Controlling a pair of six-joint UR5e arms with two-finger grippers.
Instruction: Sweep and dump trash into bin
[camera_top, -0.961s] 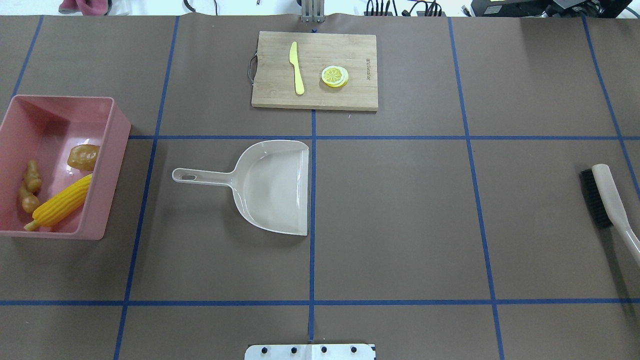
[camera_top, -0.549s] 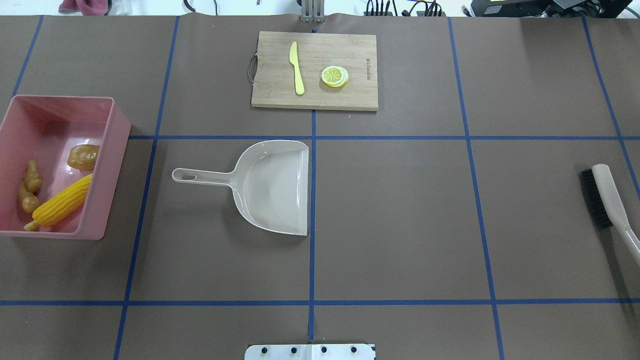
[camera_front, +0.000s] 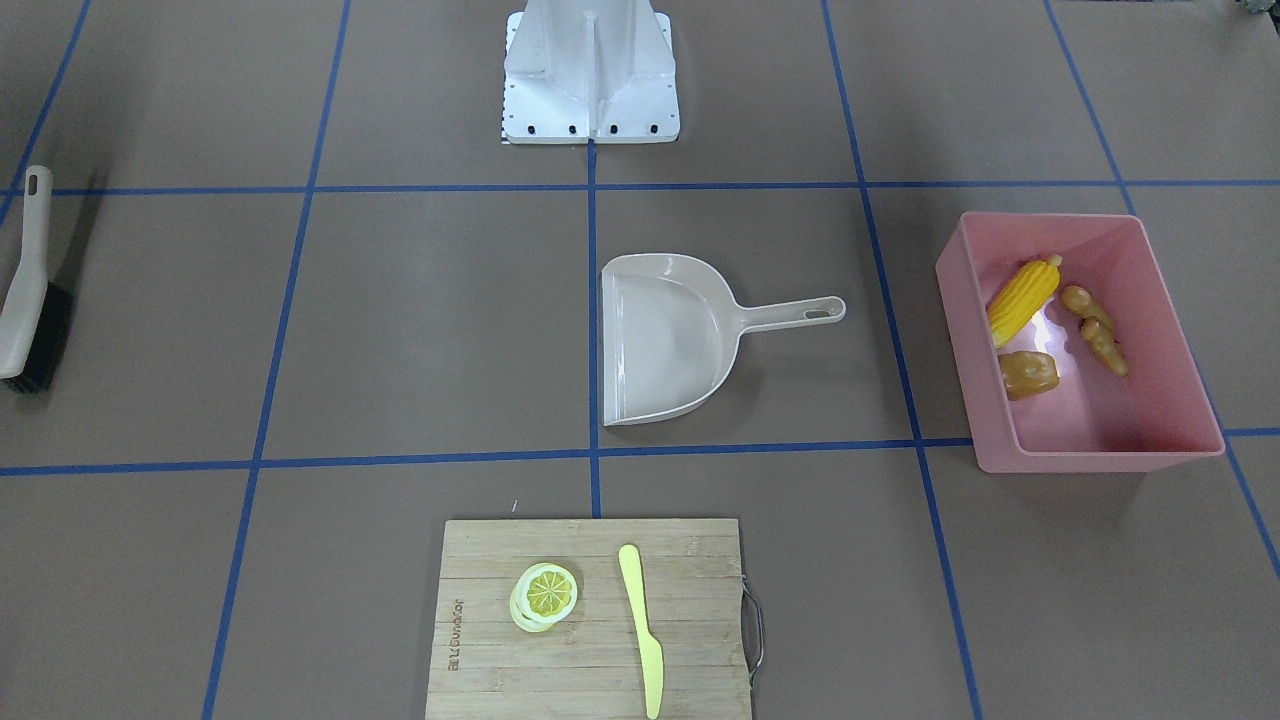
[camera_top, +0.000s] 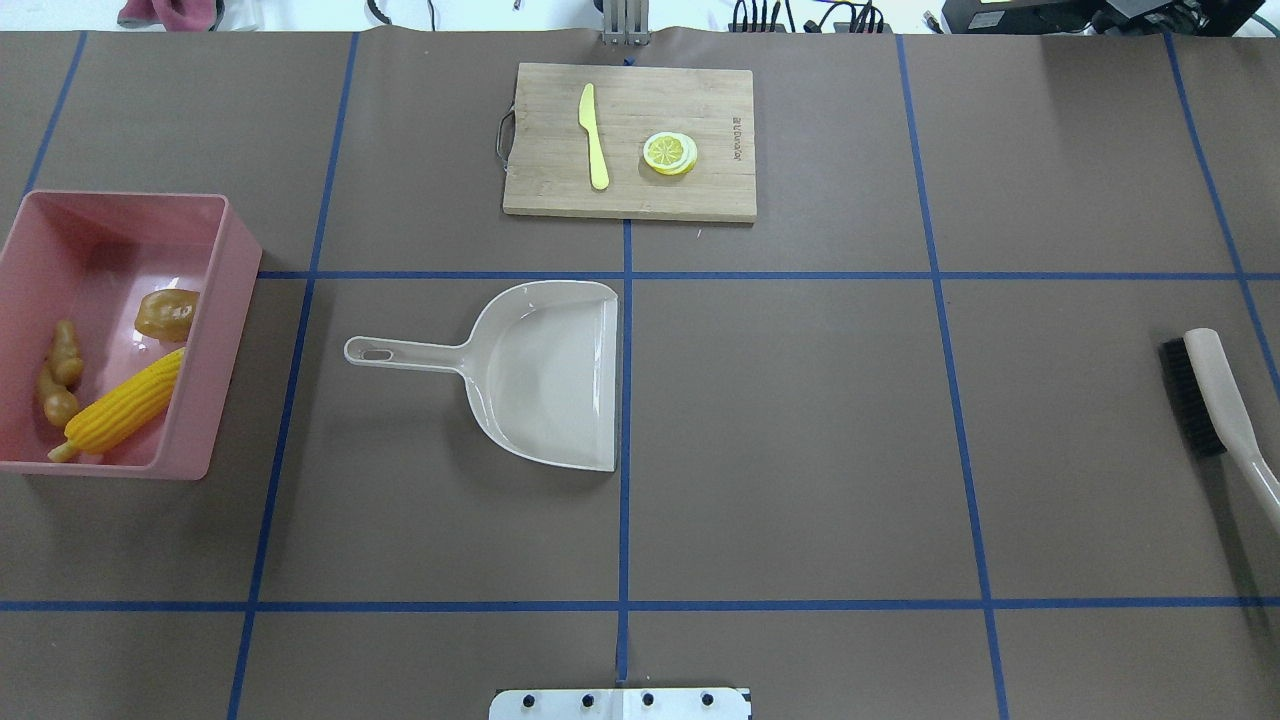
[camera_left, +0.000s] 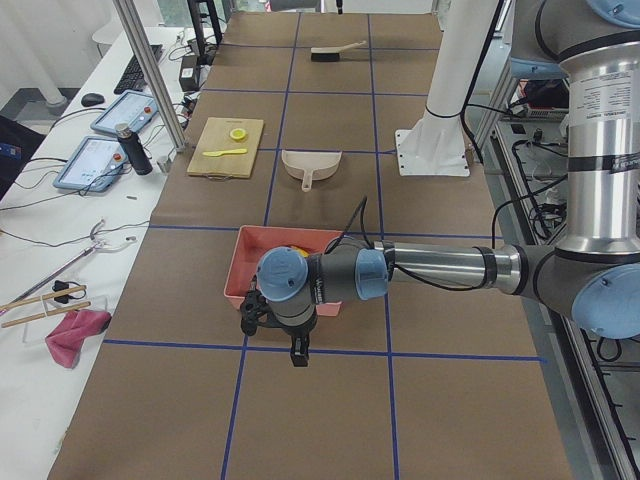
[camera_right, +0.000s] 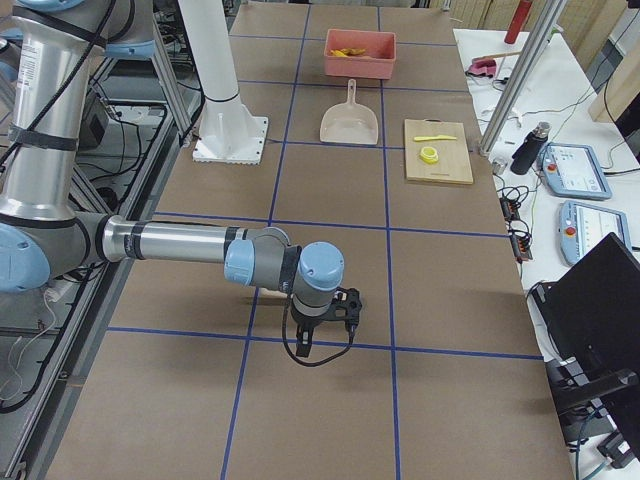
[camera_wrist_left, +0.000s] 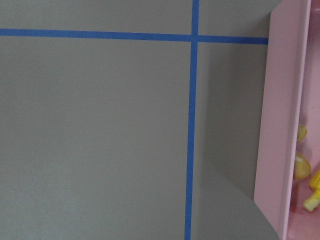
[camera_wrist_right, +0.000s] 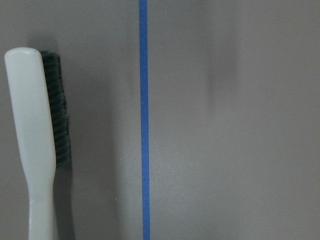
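Note:
The pink bin (camera_top: 232, 262) stands at the table's left edge in the overhead view and also shows in the front view (camera_front: 1100, 460). Inside it lie the yellow corn cob (camera_top: 122, 408), the tan ginger root (camera_top: 58, 372) and the brown potato (camera_top: 167, 312). The left wrist view shows the bin's wall (camera_wrist_left: 280, 125) at its right. My left gripper (camera_left: 297, 355) hangs beside the bin, seen only in the left side view. My right gripper (camera_right: 345, 305) shows clearly only in the right side view, far from the bin. I cannot tell whether either is open or shut.
A beige dustpan (camera_top: 545, 375) lies empty at the table's middle. A brush (camera_top: 1215, 400) lies at the right edge, also in the right wrist view (camera_wrist_right: 37, 145). A cutting board (camera_top: 700, 190) at the far side bears a yellow knife (camera_top: 594, 135) and a lemon slice (camera_top: 669, 153).

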